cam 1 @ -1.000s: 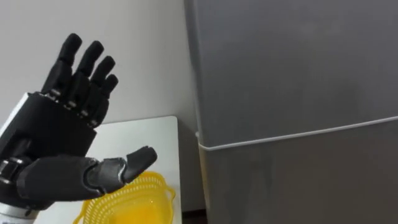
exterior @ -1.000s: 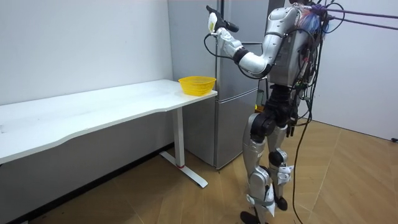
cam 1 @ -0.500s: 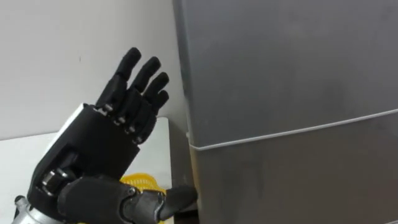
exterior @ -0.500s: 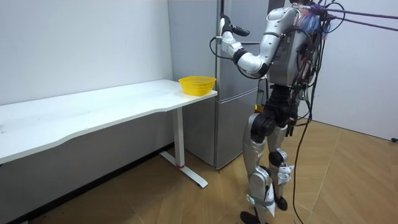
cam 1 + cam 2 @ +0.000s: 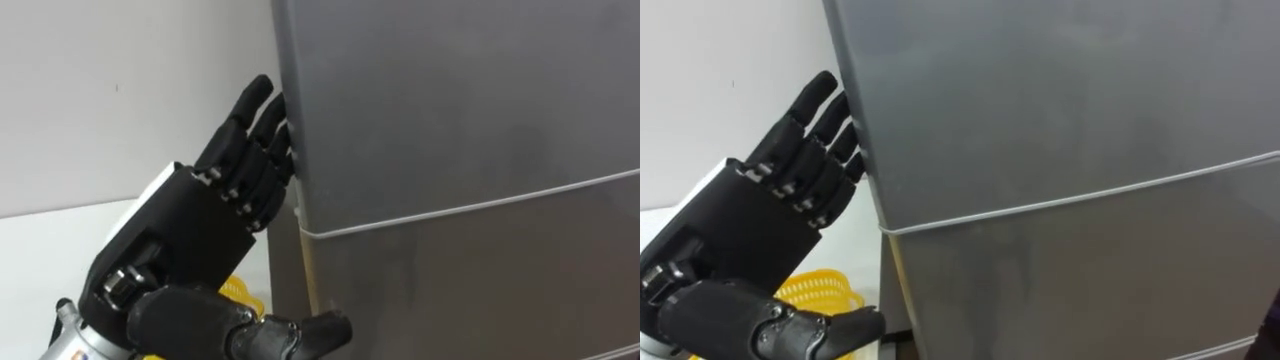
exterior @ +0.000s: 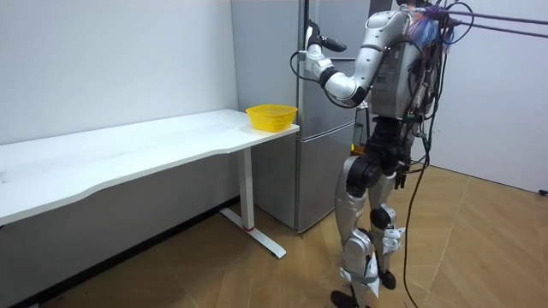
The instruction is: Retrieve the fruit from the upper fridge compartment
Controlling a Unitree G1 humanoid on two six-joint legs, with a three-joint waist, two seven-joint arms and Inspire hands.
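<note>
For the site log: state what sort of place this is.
Likely a bare test room set up as a kitchen corner: a tall grey fridge, a long white table carrying a yellow basket.

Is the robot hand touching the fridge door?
Cannot tell. In the left eye view the left robot hand holds straight fingers at the left edge of the upper fridge door, but neither contact nor a gap shows plainly.

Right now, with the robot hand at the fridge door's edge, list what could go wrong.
1. The left robot hand is at the edge of the closed upper door, fingers straight; it may slip off without hooking on.
2. The yellow basket sits on the table corner below that arm; pulling back could knock it.
</note>
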